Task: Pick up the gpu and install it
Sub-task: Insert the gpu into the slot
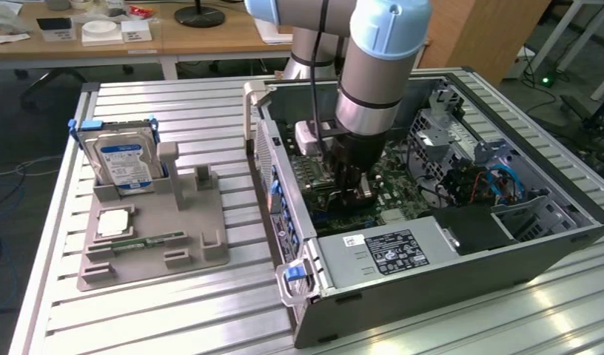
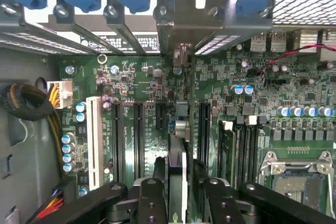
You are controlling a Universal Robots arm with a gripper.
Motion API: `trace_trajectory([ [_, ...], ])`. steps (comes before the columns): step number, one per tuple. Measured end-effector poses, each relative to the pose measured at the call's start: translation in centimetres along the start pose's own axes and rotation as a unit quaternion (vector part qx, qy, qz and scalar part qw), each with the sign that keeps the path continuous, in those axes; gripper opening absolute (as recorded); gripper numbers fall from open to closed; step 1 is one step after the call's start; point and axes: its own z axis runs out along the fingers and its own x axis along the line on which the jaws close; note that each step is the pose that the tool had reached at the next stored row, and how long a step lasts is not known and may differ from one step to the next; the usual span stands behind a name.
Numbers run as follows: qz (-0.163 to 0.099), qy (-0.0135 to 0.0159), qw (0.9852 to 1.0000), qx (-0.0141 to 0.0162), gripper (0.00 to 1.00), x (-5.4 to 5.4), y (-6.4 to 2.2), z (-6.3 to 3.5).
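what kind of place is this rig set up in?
Probably a robotics lab or workshop doing PC assembly tests. An open computer case lies on an aluminium-slat table, a grey fixture tray holds a hard drive, and office desks stand behind.

A wooden desk stood behind the ribbed metal counter; grey floor lay around, cables trailing.

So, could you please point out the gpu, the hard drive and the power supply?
gpu (image 2: 177,166): wrist view, card's upper edge between the pincer fingers.
hard drive (image 1: 121,161): exterior view, its blue-white label.
power supply (image 1: 393,251): exterior view, its label.
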Motion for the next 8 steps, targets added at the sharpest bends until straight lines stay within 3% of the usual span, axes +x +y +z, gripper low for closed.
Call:
trace_trajectory([
  [8,0.0,0.0,1.0,0.0023,0.34,-0.1,-0.12,-3.21],
])
